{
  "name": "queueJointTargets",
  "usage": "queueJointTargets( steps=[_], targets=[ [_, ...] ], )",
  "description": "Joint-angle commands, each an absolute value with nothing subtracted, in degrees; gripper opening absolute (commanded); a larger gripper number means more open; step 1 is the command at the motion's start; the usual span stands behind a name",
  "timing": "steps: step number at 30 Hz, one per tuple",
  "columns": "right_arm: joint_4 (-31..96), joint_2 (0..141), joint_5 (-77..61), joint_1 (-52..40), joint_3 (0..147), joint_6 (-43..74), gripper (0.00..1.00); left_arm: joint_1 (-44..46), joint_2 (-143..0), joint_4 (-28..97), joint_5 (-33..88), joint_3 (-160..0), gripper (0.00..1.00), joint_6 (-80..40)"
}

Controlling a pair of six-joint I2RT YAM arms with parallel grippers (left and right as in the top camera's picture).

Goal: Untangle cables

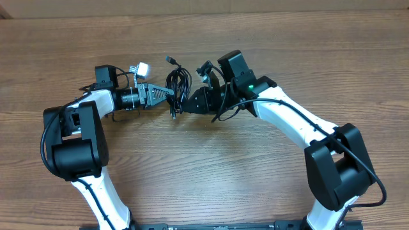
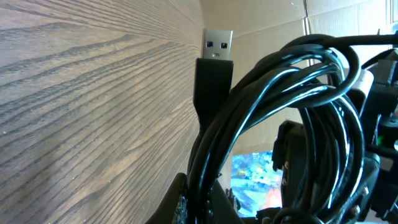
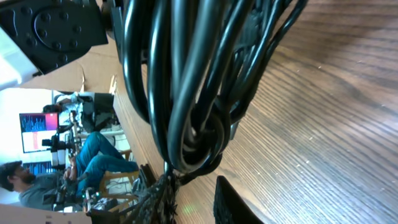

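toward 11 o'clock of the table's [image 1: 211,172] middle, the cables [image 1: 179,81] sit as one tight black coil between the two arms, with a silver usb plug [image 2: 217,43] sticking out at the coil's 12 o'clock end and another small plug end [image 1: 172,115] at its 6 o'clock. the left gripper [image 1: 170,93] reaches in from 9 o'clock and is clamped fully closed on several strands at the coil's lower edge; its wrist view shows the cords rising straight out of its grip. the right gripper [image 1: 182,107] comes in from 4 o'clock with its jaws only narrowly apart around the bottom of the loops, and whether it truly pinches a cord or merely brackets it i cannot tell. the step in hand looks like separating one cord from the bundle, and the task seems barely begun, since every loop lies together. to do it well, i judge that the left side should act as a firm anchor while the right takes a single strand, best one ending in a plug, not a fistful. the pull should go gently toward 3 o'clock, feeding the plug back through the loops, because a hard tug on such glossy, springy cords would likely cinch the wrap at the coil's base tighter. letting freed loops lie flat on the table would help stop them recoiling.
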State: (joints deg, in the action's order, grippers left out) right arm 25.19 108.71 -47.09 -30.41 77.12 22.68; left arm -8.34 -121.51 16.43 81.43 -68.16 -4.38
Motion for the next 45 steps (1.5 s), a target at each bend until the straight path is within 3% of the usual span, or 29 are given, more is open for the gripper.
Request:
queueJointTargets(
  steps=[1, 12, 19, 26, 45],
  targets=[
    [25.0, 108.1, -46.7, -31.5, 77.1, 22.5, 0.2, -8.1, -120.4, 16.2, 83.8, -68.1, 0.04, -6.0],
    [23.6, 108.1, -46.7, -31.6, 77.1, 22.8, 0.23, -8.1, -120.4, 16.2, 83.8, -68.1, 0.04, -6.1],
    [22.3, 108.1, -40.9, -31.6, 77.1, 26.2, 0.09, -8.1, -120.4, 16.2, 83.9, -68.1, 0.04, -7.8],
    [23.2, 108.1, -40.4, -31.5, 77.1, 26.1, 0.04, -8.1, -120.4, 16.2, 83.8, -68.1, 0.04, -7.8],
    [41.0, 108.1, -15.3, -29.5, 77.1, 27.1, 0.04, -8.1, -120.4, 16.2, 81.4, -68.1, 0.04, -8.9]
  ],
)
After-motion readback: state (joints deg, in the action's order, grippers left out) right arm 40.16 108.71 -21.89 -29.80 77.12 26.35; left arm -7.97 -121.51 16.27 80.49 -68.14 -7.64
